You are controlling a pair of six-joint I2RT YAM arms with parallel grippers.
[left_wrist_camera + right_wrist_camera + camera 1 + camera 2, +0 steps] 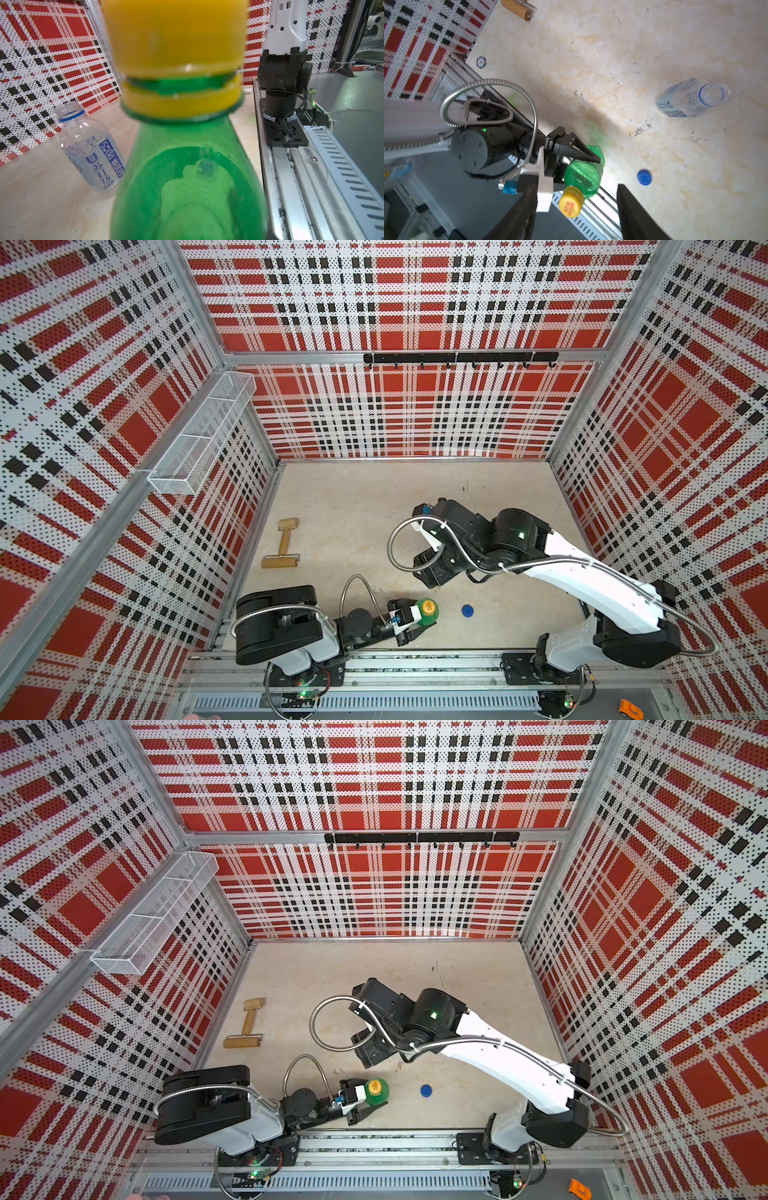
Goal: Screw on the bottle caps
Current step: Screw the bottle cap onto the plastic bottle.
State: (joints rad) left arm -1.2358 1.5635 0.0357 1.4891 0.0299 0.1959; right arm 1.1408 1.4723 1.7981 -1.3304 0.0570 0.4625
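Left gripper [584, 166] clamped on green bottle [187, 176], yellow cap [176, 35] on. Right gripper [575, 185] open, empty. Blue cap [644, 177] loose on table [612, 52], clear bottle [693, 98] uncapped nearby. Both probably light, slick, thin-walled: pinch cap's rim, bottle mid-body.

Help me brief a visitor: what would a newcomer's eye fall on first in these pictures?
First, the red, white and black plaid walls around the table. Then the translucent green plastic bottle with its yellow-orange plastic screw cap, clamped in the left pincer near the front rail, and the round blue plastic cap lying loose nearby.
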